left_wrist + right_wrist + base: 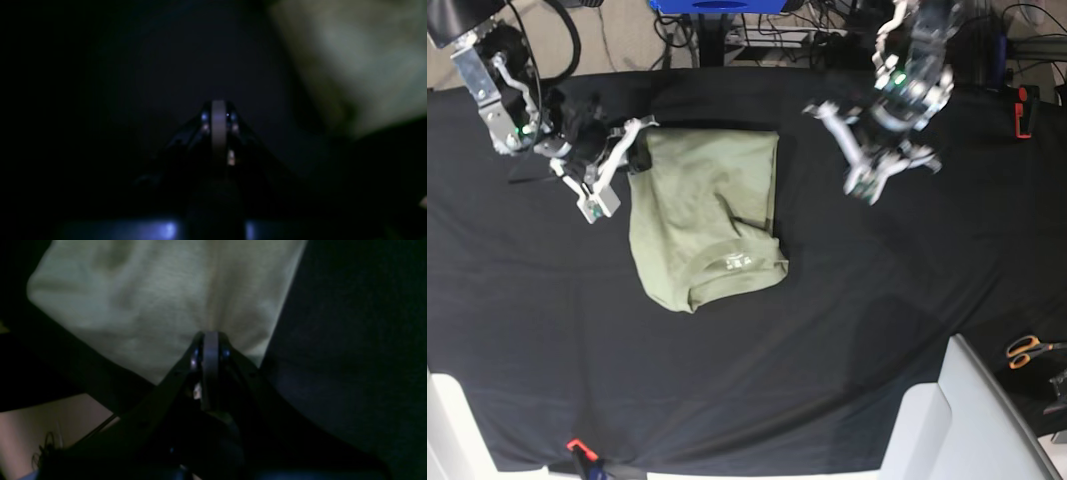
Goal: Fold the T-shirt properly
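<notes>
Right pincer (210,340): black two-fingered gripper of mine, jaws pressed together; its tip sits at the near edge of the cloth, but I cannot tell whether any fabric is caught between them.
Left pincer (218,110): my other black gripper, jaws closed on nothing, hanging above bare covering with the cloth off to one side.
Garment: large pale sage-green cotton T-shirt (707,215), lying partly folded into a rough rectangle, ribbed neck and small pale label (734,260) facing up at the lower end, sleeves no longer showing.
Position: shirt lies left of centre in the base view, its upper left corner just beside my right pincer (612,160); my left pincer (877,165) is well apart from it.
Surface: black cloth table covering (847,340), wrinkled in places.
Risk, drag: if my right pincer pulls away with fabric pinched, I judge the fold would come undone.
Risk, snag: closed jaws pushed low could catch the black covering and bunch it under the shirt.
Risk, skew: lower edge looks uneven, so a further fold may set crooked.
</notes>
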Action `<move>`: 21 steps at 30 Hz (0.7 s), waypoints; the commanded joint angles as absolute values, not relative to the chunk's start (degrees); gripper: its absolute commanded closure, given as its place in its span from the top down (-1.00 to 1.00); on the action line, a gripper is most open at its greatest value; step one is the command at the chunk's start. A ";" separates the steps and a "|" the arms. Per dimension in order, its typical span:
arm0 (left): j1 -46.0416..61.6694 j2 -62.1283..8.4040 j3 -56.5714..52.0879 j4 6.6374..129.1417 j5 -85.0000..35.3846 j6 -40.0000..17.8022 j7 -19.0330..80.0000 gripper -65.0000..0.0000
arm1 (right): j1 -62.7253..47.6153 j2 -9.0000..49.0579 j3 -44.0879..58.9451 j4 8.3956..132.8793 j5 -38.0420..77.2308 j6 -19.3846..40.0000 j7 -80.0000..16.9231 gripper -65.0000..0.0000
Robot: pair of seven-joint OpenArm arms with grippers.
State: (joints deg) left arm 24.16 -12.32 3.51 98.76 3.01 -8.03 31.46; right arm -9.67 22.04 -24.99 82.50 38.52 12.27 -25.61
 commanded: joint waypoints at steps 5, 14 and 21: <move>30.02 -15.16 2.59 100.26 2.51 -8.13 30.55 -1.00 | -10.95 22.55 -24.75 84.00 39.08 12.62 -24.13 -1.00; 43.12 -15.60 2.68 100.88 2.68 -8.13 17.80 -1.00 | -25.63 27.91 -13.67 106.59 38.99 9.98 -24.48 -1.00; 51.91 -15.25 3.47 99.12 2.86 -8.13 14.29 -1.00 | -41.27 29.23 -3.74 109.93 38.99 8.66 -26.68 -1.00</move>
State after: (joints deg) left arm 51.18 -15.27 3.53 98.74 3.03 -8.34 14.94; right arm -41.04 28.56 -4.05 109.14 38.50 8.14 -27.33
